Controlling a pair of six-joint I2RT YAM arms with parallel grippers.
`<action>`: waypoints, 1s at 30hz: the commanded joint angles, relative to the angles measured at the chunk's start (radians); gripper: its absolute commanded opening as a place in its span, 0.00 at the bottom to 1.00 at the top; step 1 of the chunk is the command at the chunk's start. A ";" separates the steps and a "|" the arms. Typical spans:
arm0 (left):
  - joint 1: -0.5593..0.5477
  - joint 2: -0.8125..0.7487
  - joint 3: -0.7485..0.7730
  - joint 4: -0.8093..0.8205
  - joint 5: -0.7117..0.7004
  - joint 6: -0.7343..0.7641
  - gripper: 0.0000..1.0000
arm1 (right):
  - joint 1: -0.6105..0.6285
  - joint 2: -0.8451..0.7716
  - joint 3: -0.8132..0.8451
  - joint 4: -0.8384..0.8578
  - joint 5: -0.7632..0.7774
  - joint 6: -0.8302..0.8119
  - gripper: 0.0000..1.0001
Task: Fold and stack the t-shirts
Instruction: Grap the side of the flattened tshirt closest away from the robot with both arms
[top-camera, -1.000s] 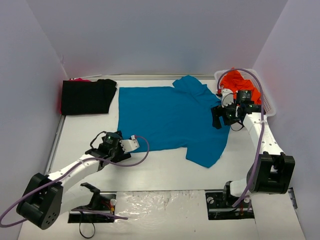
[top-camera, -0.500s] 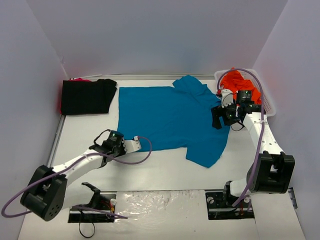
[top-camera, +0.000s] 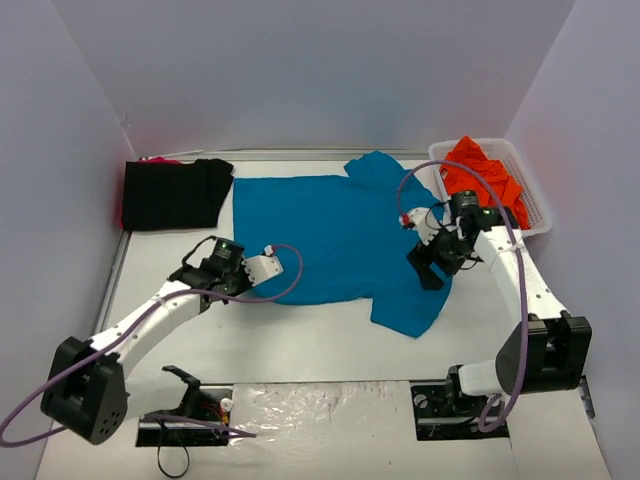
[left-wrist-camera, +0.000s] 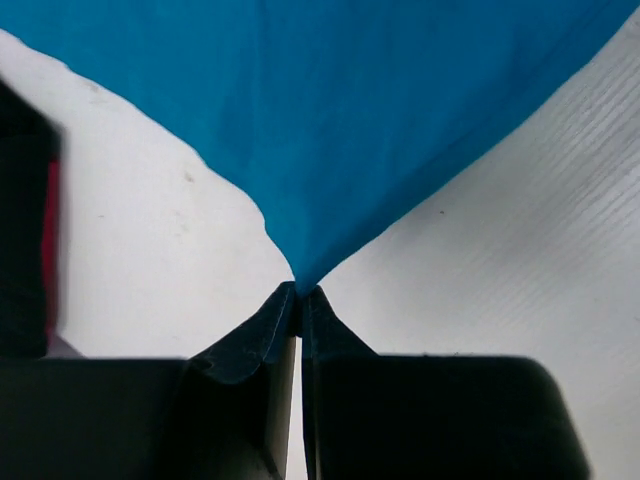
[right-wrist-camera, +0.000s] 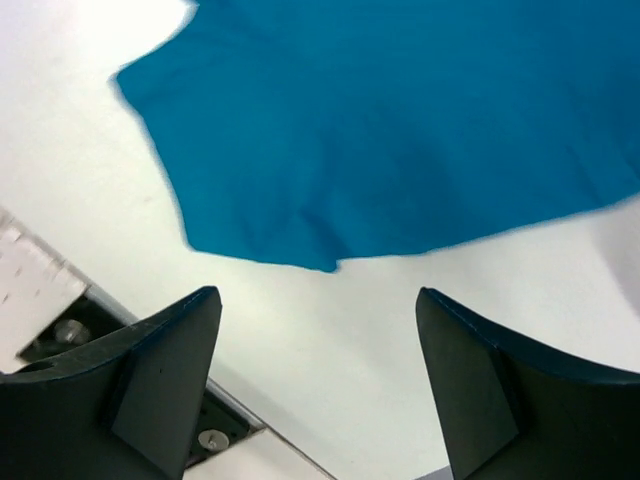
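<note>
A teal-blue t-shirt (top-camera: 330, 235) lies spread flat in the middle of the table. My left gripper (top-camera: 272, 269) sits at its near left corner. In the left wrist view the jaws (left-wrist-camera: 300, 290) are shut on the pointed tip of the teal cloth (left-wrist-camera: 340, 120). My right gripper (top-camera: 425, 268) hovers open over the shirt's near right sleeve. In the right wrist view its fingers (right-wrist-camera: 318, 292) straddle bare table just short of the sleeve edge (right-wrist-camera: 400, 130). A black t-shirt (top-camera: 175, 192) lies folded at the far left. Orange t-shirts (top-camera: 480, 170) fill the basket.
A white slotted basket (top-camera: 536, 216) stands at the far right against the wall. Something pink-red (top-camera: 150, 159) shows behind the black shirt. A metal rail (top-camera: 112, 280) runs along the table's left edge. The arms' base plates (top-camera: 460, 405) sit at the near edge.
My left gripper has shut on the teal shirt's near left corner and shifted slightly. The right arm has swung away from the basket, leftward and nearer, over the sleeve.
</note>
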 joint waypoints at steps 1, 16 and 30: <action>0.044 0.075 0.072 -0.013 0.074 -0.065 0.02 | 0.143 0.013 0.007 -0.214 0.028 -0.092 0.75; 0.346 0.526 0.433 -0.083 0.380 -0.125 0.02 | 0.413 0.145 -0.139 -0.269 0.163 -0.120 0.55; 0.386 0.525 0.398 -0.026 0.435 -0.106 0.02 | 0.580 0.326 -0.161 -0.121 0.164 -0.008 0.53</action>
